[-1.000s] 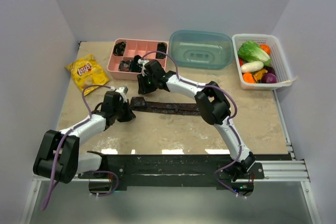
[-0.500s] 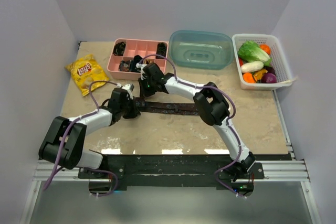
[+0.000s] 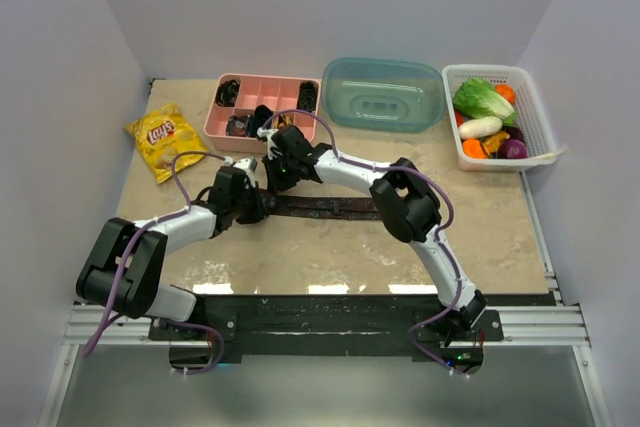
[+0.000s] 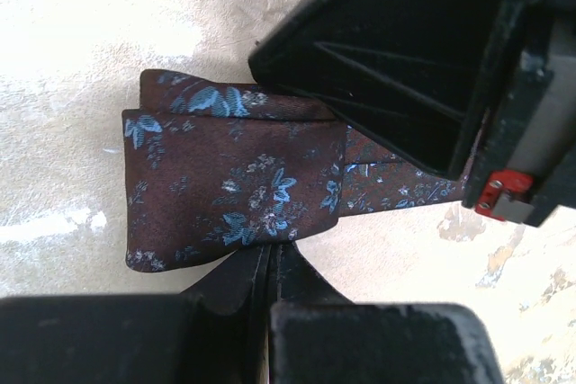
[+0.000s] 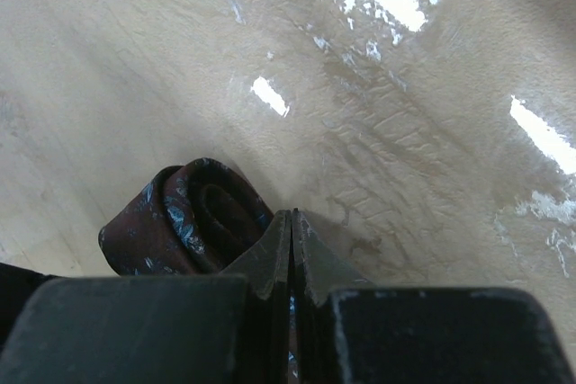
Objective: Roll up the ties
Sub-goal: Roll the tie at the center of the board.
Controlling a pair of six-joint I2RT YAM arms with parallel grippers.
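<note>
Beige marbled tabletop point(image 3: 330, 247) logged with long dark brown-maroon floral fabric necktie point(image 3: 320, 206) stretched just near-side of pink divided plastic tray point(image 3: 270, 78), one end coiled; left gripper point(image 4: 270, 258) and right gripper point(image 5: 291, 222) both with fingers pressed together, tips flanking coil point(image 5: 193, 218), likely pinning roll against springing open.

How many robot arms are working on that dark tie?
2. The left arm reaches from the near left, the right arm from the near right; both meet at the rolled end of the tie.
</note>
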